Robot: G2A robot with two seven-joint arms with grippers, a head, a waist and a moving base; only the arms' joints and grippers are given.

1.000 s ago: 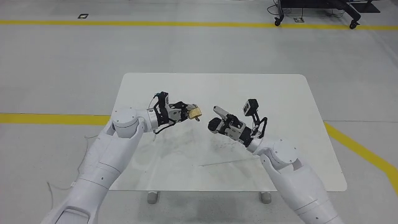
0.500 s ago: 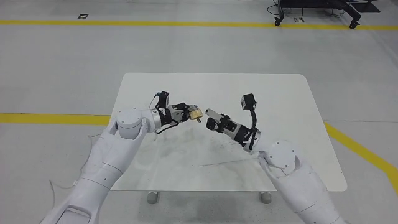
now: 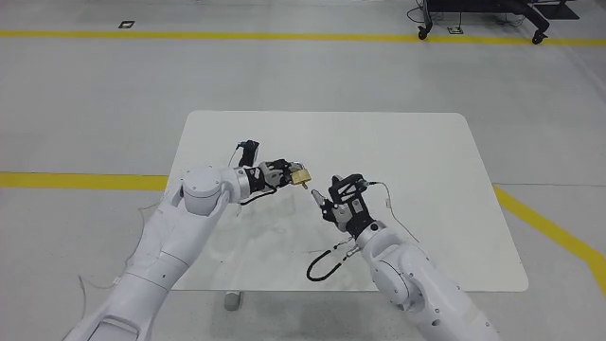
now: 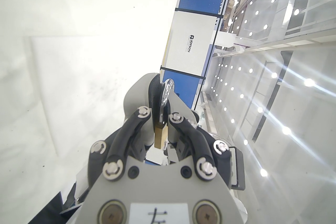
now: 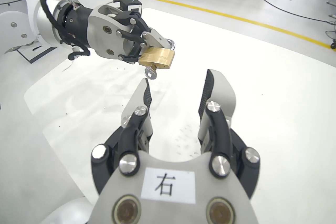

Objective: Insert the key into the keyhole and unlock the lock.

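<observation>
In the top view my left gripper (image 3: 290, 173) hovers over the white table (image 3: 426, 147), shut on a brass padlock (image 3: 300, 176). The right wrist view has the padlock (image 5: 157, 57) lying sideways between the left gripper's fingers (image 5: 155, 38), its steel shackle pinched in them. A small silver key (image 5: 150, 73) sticks out of the keyhole in the lock's underside. My right gripper (image 5: 178, 80) stands open just short of the key, touching nothing; from above, the right gripper (image 3: 328, 193) sits right of the lock. From the left wrist, the padlock (image 4: 160, 136) appears edge-on.
A black cable (image 3: 327, 263) loops from the right arm over the table's front part. The table's right half (image 5: 275, 93) is bare. Carts and desks stand on the floor far behind the table.
The right arm has swung from the table's right side round toward the front, and its gripper has drawn back a little from the lock. The left gripper has held the lock almost still.
</observation>
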